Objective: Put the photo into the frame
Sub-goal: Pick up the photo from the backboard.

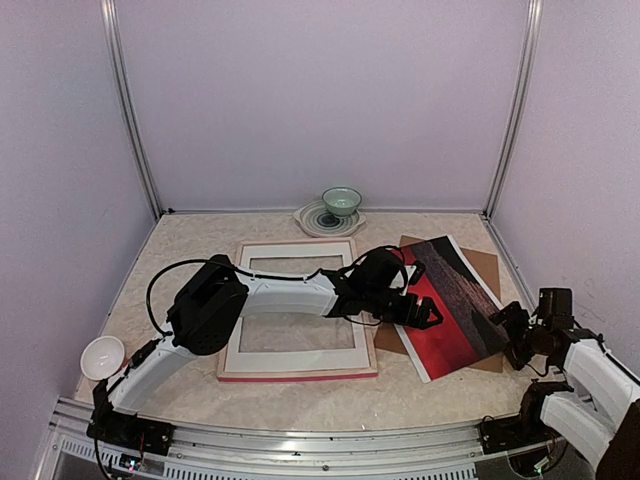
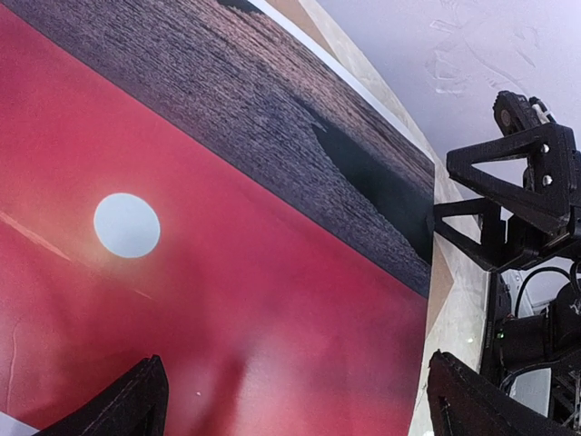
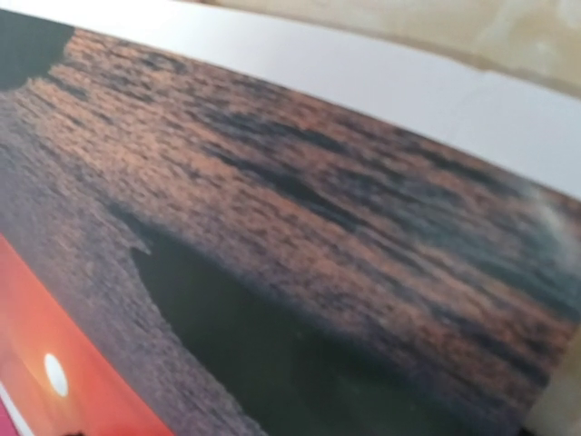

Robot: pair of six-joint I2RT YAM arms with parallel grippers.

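Observation:
The photo (image 1: 455, 310), a red sunset sky over a dark sea, lies tilted on the table to the right, on a brown backing board (image 1: 487, 266). The frame (image 1: 300, 376) lies flat at centre left. Its pink-red rail shows along the near side, and a white mat (image 1: 297, 250) sits on it. My left gripper (image 1: 422, 295) hangs open over the photo's left part. In the left wrist view its black fingertips (image 2: 127, 404) spread wide above the red sky (image 2: 272, 300), holding nothing. My right gripper (image 1: 515, 335) stands open at the photo's right edge. The right wrist view shows the print (image 3: 300, 227), close up.
A green bowl (image 1: 341, 201) on a patterned plate stands at the back wall. A small white dish (image 1: 102, 357) lies at the near left by the left arm's base. The left arm stretches across the frame. Side walls close in the table.

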